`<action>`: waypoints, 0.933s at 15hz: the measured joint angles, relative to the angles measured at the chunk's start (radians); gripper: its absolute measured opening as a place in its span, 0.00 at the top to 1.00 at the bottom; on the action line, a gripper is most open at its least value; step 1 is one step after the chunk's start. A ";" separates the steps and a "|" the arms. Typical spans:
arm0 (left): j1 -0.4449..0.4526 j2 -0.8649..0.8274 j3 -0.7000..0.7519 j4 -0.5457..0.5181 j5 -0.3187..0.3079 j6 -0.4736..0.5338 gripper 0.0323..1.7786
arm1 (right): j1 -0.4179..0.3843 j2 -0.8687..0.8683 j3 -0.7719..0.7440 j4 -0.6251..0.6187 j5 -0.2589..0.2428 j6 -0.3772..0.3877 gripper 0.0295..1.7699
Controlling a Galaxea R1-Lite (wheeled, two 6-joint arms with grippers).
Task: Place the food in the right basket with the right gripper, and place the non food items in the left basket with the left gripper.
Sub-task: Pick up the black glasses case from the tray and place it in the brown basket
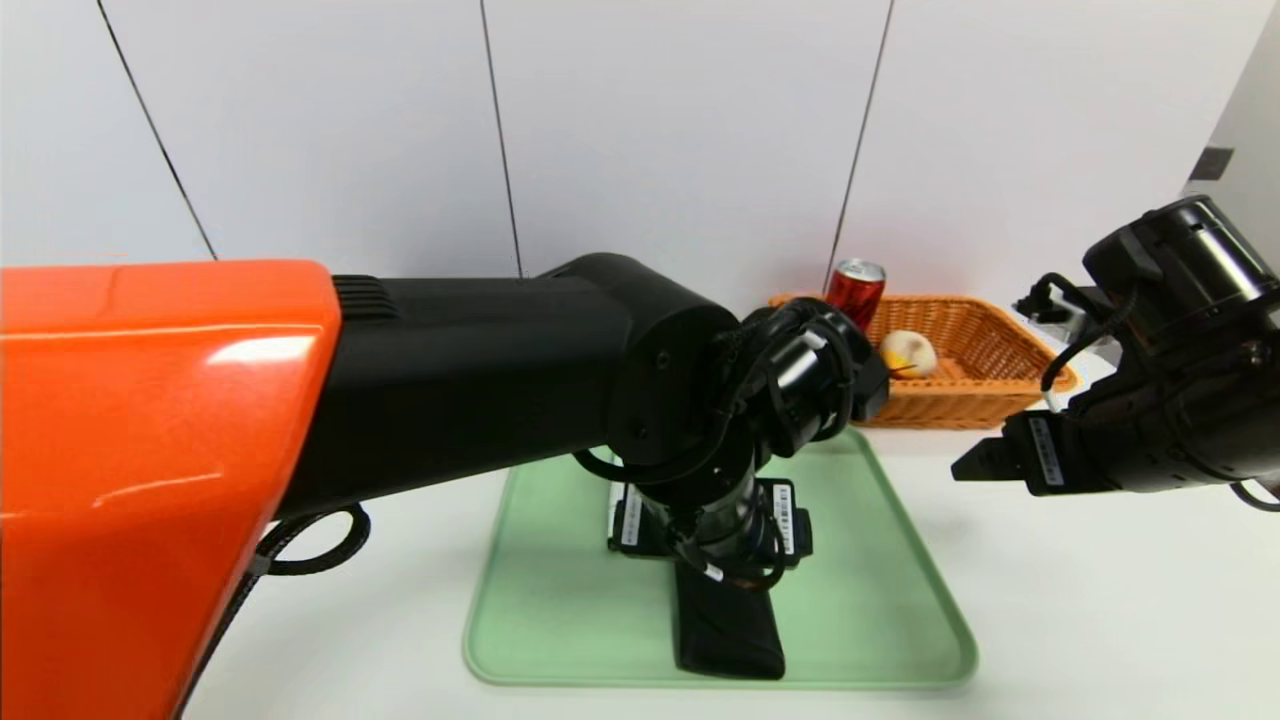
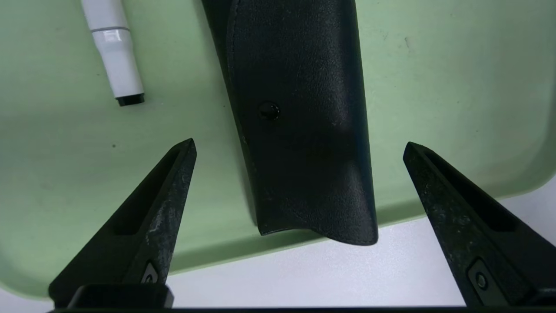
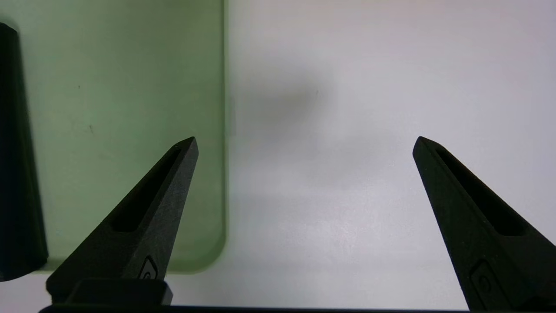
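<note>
A long black soft case (image 2: 299, 121) lies on the green tray (image 2: 456, 87), one end overhanging the tray's rim. My left gripper (image 2: 299, 143) hangs open right above that end, a finger on either side and neither touching it. Beside the case on the tray lies a white marker pen (image 2: 115, 56). In the head view the case (image 1: 728, 630) shows below my left wrist. The red can (image 1: 855, 290) and the pale bun (image 1: 908, 352) are in the orange right basket (image 1: 985, 385). My right gripper (image 1: 985, 465) is open and empty, over the table beside the tray. The left basket is hidden.
My orange and black left arm (image 1: 300, 400) fills the left half of the head view and hides what lies behind it. White table (image 3: 369, 130) spreads to the right of the tray's corner (image 3: 208, 243). A white panelled wall stands behind the basket.
</note>
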 joint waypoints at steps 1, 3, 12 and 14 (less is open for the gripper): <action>0.001 0.009 0.000 -0.012 0.000 0.007 0.05 | 0.000 -0.008 0.017 -0.015 0.001 0.000 0.04; 0.001 0.024 0.000 -0.036 0.001 0.014 0.05 | 0.000 -0.021 0.054 -0.059 0.001 0.000 0.04; 0.002 0.080 -0.001 -0.064 0.024 0.046 0.05 | -0.015 -0.029 0.093 -0.111 0.006 -0.005 0.03; 0.002 0.084 -0.001 -0.064 0.024 0.049 0.05 | -0.016 -0.029 0.095 -0.116 0.009 -0.005 0.03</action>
